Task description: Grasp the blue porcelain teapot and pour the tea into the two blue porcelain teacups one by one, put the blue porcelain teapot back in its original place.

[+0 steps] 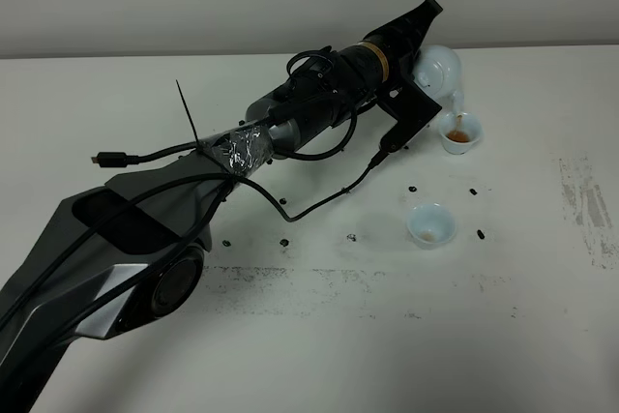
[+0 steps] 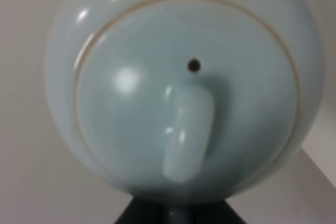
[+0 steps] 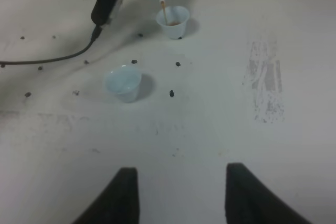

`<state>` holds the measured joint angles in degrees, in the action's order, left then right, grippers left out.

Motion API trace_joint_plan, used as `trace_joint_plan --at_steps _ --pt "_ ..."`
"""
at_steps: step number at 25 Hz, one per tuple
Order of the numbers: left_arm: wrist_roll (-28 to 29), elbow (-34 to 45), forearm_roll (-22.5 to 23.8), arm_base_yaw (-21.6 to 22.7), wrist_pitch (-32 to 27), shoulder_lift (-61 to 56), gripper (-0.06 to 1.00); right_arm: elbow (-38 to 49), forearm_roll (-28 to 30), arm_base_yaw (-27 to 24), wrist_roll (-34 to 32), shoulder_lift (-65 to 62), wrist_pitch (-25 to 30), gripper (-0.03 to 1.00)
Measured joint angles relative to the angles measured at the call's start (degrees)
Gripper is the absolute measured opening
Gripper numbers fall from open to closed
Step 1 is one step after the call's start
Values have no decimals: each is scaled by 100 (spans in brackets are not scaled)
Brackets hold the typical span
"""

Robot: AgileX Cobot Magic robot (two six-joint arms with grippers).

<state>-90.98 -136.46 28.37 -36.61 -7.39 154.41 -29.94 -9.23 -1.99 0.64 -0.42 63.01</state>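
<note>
Exterior high view: my left claw (image 1: 416,57) is pinched on the teapot (image 1: 442,70), which is tipped spout-down just past its tips, with tea (image 3: 164,11) streaming into the cup (image 1: 458,145) beneath. The second cup (image 1: 430,224) stands empty on the desk (image 1: 319,355), well ahead of my right claw (image 3: 181,195), whose fingers are spread.

Blue porcelain teapot (image 2: 189,93) blurred up close, partly cut off, its handle hidden.
</note>
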Motion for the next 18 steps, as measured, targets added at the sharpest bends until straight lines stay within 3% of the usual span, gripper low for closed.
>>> trace_joint_plan --at_steps 18 --pt "-2 0 4 0 -6 0 9 0 0 0 0 0 0 41"
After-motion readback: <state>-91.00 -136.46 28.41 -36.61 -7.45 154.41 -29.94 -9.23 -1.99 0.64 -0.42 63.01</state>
